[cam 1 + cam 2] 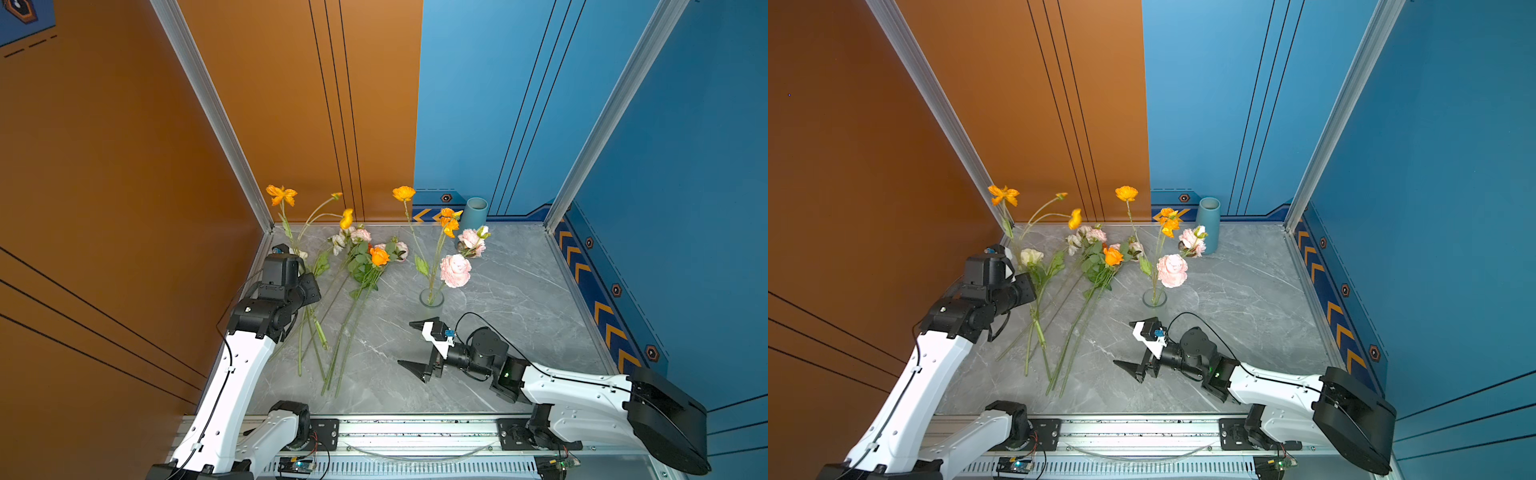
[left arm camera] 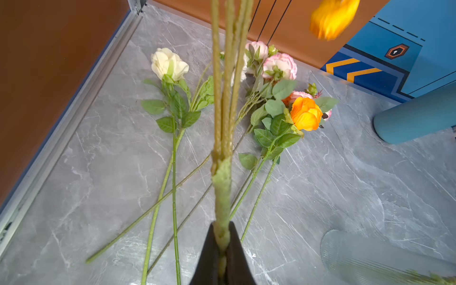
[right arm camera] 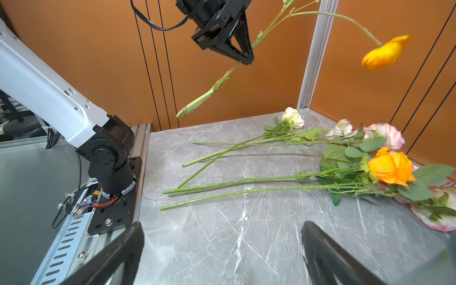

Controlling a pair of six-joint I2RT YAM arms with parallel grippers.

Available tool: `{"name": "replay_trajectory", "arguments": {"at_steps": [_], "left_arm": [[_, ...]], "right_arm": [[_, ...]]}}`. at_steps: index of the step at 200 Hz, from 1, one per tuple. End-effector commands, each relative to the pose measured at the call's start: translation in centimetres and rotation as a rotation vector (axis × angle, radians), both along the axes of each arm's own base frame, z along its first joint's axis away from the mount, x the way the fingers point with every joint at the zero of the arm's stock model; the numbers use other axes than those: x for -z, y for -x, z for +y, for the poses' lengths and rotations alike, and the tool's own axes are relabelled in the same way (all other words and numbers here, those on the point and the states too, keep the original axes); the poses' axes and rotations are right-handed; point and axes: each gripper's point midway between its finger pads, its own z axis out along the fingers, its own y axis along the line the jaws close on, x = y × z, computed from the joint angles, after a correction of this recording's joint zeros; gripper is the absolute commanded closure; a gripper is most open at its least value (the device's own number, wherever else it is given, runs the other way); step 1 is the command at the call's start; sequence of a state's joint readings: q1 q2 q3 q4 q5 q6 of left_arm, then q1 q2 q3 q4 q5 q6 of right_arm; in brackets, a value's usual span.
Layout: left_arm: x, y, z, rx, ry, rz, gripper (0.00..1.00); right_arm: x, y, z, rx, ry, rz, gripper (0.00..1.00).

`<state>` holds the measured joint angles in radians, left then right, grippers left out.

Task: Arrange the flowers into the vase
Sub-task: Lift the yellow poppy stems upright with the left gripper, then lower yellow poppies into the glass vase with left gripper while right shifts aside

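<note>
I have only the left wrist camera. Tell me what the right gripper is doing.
Observer: The right gripper stands wide open and empty, between the glass vase and the front rail.
Operator: Report what is in that vase.
Observer: Several stems stand in it, carrying orange blooms and pink blooms.
Operator: Say how much stem sticks out behind my left gripper.
Observer: The left gripper is shut partway along the held stem. A good length juts past it, and the cut end is in the air above the table.
</note>
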<state>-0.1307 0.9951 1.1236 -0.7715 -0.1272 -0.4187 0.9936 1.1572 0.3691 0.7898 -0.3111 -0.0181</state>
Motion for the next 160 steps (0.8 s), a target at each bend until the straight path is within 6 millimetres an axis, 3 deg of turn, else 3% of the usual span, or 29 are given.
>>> {"name": "replay_trajectory", "arguments": {"at_steps": [1,30,47,55,114,132,160], "left_arm": [[-1.2,0.3,0.1,0.017,-0.022,-0.026,1.0],[-1.0,0.1,-2.2,0.118,0.027,-0.079,1.0],[-2.6,0.3,-3.2,0.159,0.04,-0.186,1.0],[-2.4,0.5,-3.6,0.174,0.042,-0.218,1.0],[-12.2,3.9,-8.4,0.349,0.124,-0.772,1.0],[-15.1,5.1,-11.1,0.463,0.175,-0.921,1.0],[-18.2,7.1,-17.6,0.731,0.192,-1.059,1.0]], "right_arm": [[-0.8,0.2,-0.2,-0.008,-0.037,0.001,0.0],[-1.0,0.2,-0.3,-0.01,-0.04,-0.001,0.0],[-1.0,0.2,-0.2,-0.012,-0.04,0.0,0.0],[-1.1,0.3,-0.2,-0.016,-0.043,-0.002,0.0],[-3.1,0.3,-2.4,0.05,-0.05,-0.084,0.0],[-3.8,0.2,-3.3,0.075,-0.06,-0.11,0.0],[-5.0,-0.9,-5.4,0.19,-0.098,-0.13,0.0]]}}
